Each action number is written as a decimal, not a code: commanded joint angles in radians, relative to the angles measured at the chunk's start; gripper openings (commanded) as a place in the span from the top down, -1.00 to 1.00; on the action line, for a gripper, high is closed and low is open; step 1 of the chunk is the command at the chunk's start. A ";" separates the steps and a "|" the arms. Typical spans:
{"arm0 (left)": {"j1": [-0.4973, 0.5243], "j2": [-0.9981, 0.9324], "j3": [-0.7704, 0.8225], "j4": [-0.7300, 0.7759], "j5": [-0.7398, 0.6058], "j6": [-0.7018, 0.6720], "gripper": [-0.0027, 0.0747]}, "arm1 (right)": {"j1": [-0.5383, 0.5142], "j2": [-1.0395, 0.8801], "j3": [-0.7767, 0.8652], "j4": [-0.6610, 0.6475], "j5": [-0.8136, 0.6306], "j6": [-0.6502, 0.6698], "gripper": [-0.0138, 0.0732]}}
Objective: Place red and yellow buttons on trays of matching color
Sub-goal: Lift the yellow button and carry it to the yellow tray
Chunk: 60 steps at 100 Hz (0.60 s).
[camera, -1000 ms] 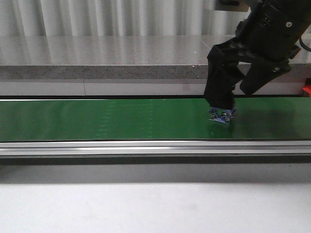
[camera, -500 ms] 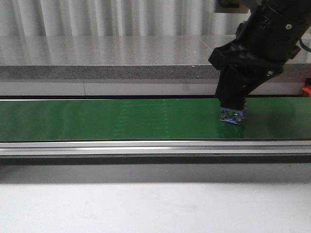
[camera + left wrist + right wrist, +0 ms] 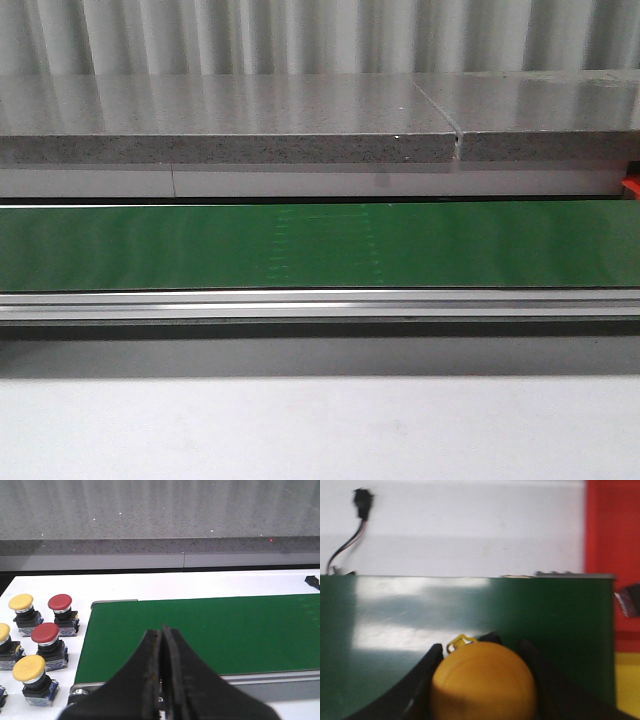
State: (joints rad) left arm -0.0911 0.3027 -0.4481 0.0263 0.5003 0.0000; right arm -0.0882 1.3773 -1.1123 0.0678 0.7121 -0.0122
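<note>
My right gripper (image 3: 481,649) is shut on a yellow button (image 3: 482,685), whose round cap fills the space between the dark fingers, above the green belt (image 3: 470,610). Beyond the belt's end lie a red tray (image 3: 612,530) and a yellow tray (image 3: 627,680). In the left wrist view, my left gripper (image 3: 161,632) is shut with nothing in it, over the belt's end (image 3: 225,630). Beside it on the white table stand red buttons (image 3: 60,602) (image 3: 45,633) and yellow buttons (image 3: 20,601) (image 3: 29,668). Neither arm shows in the front view.
The green conveyor belt (image 3: 320,245) runs across the front view with a metal rail (image 3: 320,305) in front and a grey stone ledge (image 3: 230,120) behind. A black cable (image 3: 360,505) lies on the white surface past the belt.
The right arm, its gripper open around a button on the belt, slid to the right and has left the front view. The belt there is now bare.
</note>
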 commanded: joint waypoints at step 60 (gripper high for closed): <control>-0.009 0.007 -0.027 -0.002 -0.072 -0.008 0.99 | -0.438 0.036 0.190 -0.008 -0.240 0.166 0.35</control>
State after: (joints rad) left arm -0.0911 0.3027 -0.4481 0.0263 0.5003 0.0000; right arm -0.5194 1.4126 -0.9216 0.0611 0.5608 0.1480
